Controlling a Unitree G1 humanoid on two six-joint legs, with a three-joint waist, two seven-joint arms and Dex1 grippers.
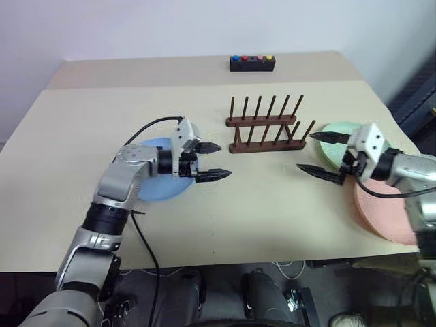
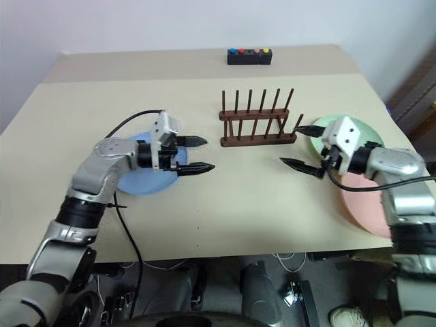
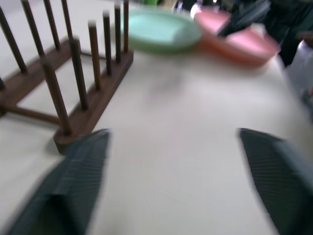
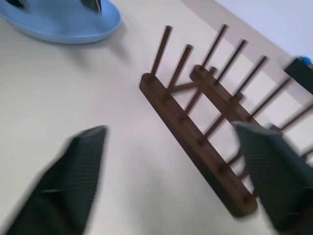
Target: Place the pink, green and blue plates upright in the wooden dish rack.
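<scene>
Left eye view shows both grippers, left (image 1: 210, 161) and right (image 1: 321, 155), jaws apart and empty, flanking the wooden dish rack (image 1: 267, 127); a careless reach toward 12 o'clock could topple it.

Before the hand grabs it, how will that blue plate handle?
The blue plate looks rigid and probably light. It lies flat on the table, so its low rim gives little to pinch. Its matte surface may not be very slippery.

beige table (image 1: 272, 204), white wall (image 1: 136, 27)
</scene>
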